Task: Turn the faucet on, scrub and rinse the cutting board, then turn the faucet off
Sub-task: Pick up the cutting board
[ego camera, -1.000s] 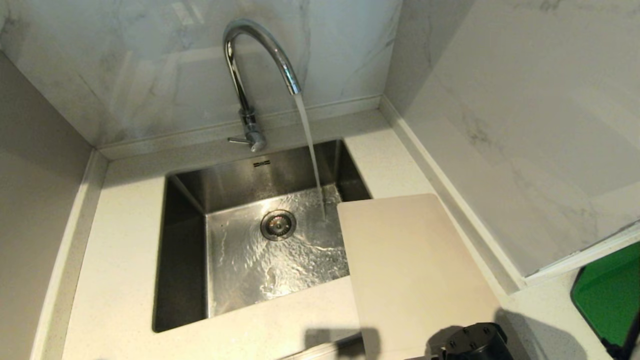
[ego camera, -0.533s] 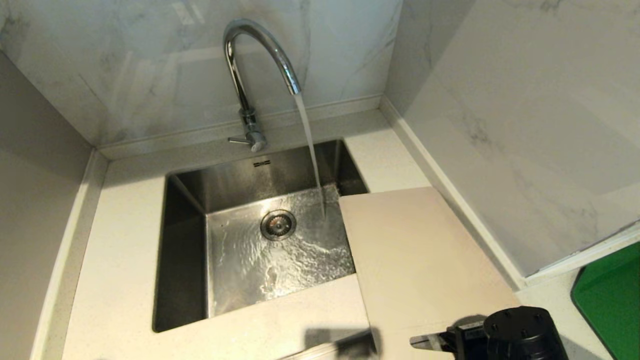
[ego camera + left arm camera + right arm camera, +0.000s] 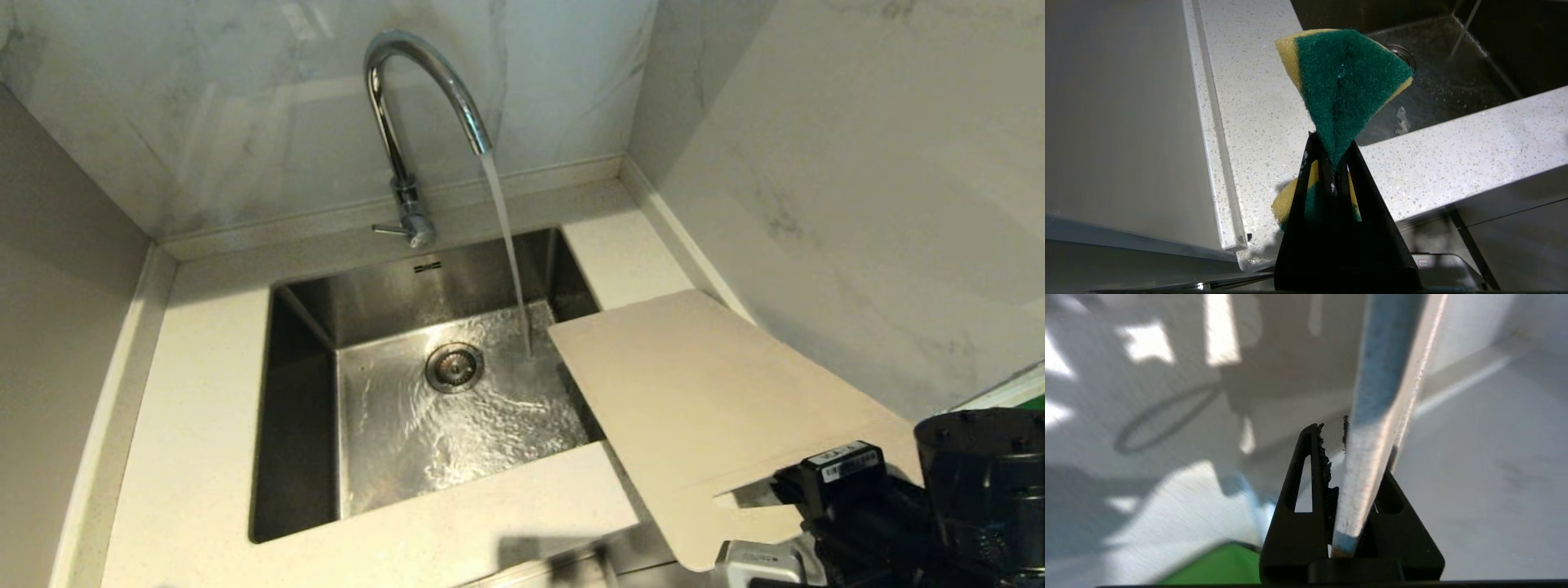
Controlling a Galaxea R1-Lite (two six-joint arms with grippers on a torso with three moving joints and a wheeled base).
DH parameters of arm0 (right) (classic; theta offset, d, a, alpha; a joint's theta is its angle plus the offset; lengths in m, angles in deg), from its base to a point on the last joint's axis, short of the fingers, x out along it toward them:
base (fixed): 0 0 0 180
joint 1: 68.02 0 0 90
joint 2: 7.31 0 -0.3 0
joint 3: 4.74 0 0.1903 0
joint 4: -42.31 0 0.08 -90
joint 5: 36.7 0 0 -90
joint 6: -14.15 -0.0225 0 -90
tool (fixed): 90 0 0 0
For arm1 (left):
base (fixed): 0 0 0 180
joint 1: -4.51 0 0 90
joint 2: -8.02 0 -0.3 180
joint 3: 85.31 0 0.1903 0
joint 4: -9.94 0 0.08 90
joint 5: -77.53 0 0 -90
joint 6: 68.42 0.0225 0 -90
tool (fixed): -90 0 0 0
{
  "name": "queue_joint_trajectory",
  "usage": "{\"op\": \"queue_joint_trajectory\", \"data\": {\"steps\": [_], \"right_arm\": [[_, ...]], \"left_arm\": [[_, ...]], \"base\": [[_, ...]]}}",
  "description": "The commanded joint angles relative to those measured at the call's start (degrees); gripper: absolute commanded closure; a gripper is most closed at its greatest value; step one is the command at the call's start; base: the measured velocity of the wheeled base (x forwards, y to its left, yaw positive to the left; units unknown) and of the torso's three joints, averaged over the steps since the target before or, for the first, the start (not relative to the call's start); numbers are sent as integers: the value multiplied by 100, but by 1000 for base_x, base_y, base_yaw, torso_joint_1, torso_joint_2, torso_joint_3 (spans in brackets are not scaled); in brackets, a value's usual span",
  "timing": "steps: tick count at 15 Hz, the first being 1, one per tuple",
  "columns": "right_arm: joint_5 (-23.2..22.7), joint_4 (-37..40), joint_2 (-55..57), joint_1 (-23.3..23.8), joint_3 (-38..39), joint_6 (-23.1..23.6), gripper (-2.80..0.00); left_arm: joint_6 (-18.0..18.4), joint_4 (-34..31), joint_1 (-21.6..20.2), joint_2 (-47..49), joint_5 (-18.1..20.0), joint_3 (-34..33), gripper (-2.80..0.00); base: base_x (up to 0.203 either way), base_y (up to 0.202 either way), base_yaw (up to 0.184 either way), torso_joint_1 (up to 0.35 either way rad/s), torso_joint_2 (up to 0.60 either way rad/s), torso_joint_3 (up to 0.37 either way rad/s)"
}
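Our large beige plastic cutting board (image 3: 694,392) slants over the steel sink's (image 3: 302,392) right edge, long axis running from our right gripper (image 3: 1347,457), clamped on its near end, towards the stream from the chrome gooseneck faucet (image 3: 408,98); our left gripper (image 3: 1331,155) pinches a green-yellow sponge (image 3: 1343,81).

faucet (image 3: 424,90): polished chrome metal, mirror-glossy
sink (image 3: 302,384): brushed stainless steel, satin sheen, wet and rippled on the floor
cutting board (image 3: 702,408): thin beige-white plastic, smooth, matt
countertop (image 3: 196,457): pale speckled stone-like slab, smooth, faint sheen
wall panels (image 3: 816,163): marble-look with grey veins, glossy, reflective
sponge (image 3: 1347,85): rough green fibrous scouring face over soft yellow foam
gripper fingers (image 3: 1363,196): black matt plastic
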Motion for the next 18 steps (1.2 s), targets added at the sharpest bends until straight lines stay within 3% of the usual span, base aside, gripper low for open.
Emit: {"op": "queue_joint_trajectory", "data": {"steps": [1,4,7,10,14,18], "right_arm": [[15,35,-663,10,-233,493,0],[-17,283,-1092,10,-512,1050,0],[-77,799,-1486,3,-738,1114,0],[-556,805,-1508,-7,-831,1107,0],[-577,780,-1517,-62,-860,1132,0],[-572,780,-1388,-506,-1013,1335,0]], "left_arm": [[-1,2,-2,7,-2,-9,0],[-1,2,-2,7,-2,-9,0],[-1,2,-2,7,-2,-9,0],[-1,2,-2,7,-2,-9,0],[-1,2,-2,7,-2,-9,0],[-1,2,-2,7,-2,-9,0]], "base": [[0,0,0,0,0,0],[0,0,0,0,0,0],[0,0,0,0,0,0],[0,0,0,0,0,0],[0,0,0,0,0,0],[0,0,0,0,0,0]]}}
